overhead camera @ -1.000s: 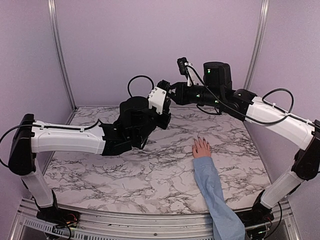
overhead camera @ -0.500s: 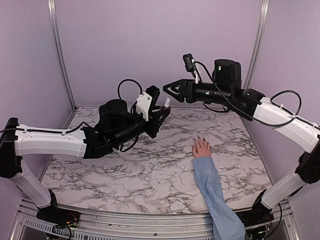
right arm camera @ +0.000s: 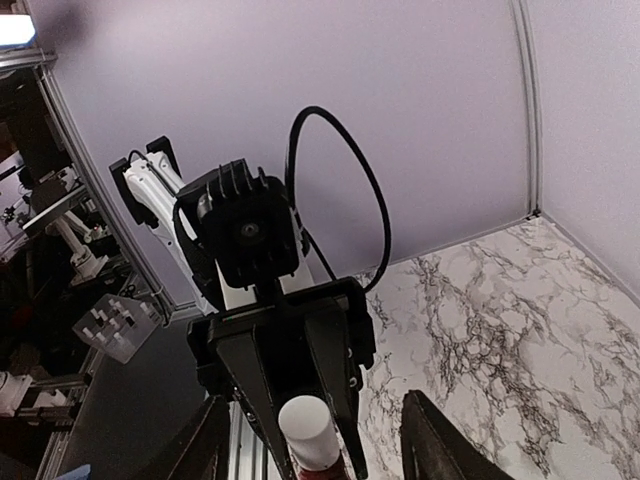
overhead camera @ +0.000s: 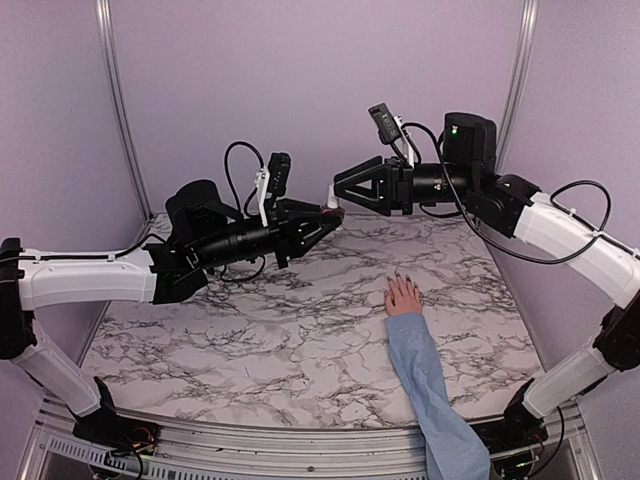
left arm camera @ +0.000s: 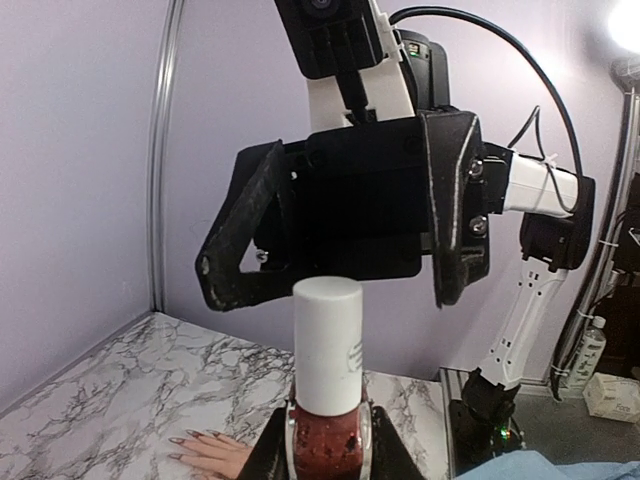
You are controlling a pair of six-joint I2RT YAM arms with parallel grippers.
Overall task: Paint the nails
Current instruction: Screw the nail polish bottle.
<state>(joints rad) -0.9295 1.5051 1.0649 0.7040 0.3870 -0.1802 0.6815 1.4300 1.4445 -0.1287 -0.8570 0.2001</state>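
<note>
Dark nails (overhead camera: 398,276) on pinkish hand (overhead camera: 404,298)

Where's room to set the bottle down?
Bare table left of the sleeve, in front of the left arm; a narrower strip right of the sleeve. Crowded at the back, around left pincer, right pincer and bottle.

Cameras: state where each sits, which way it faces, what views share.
Top external: above and behind the bases, facing down over marble table and sleeved hand; both arms show.
Left wrist: on the left arm, facing along the left claw and its bottle; open right claw beyond.
Right wrist: on the right arm, facing that bottle between its own fingers.
All share the bottle.
</note>
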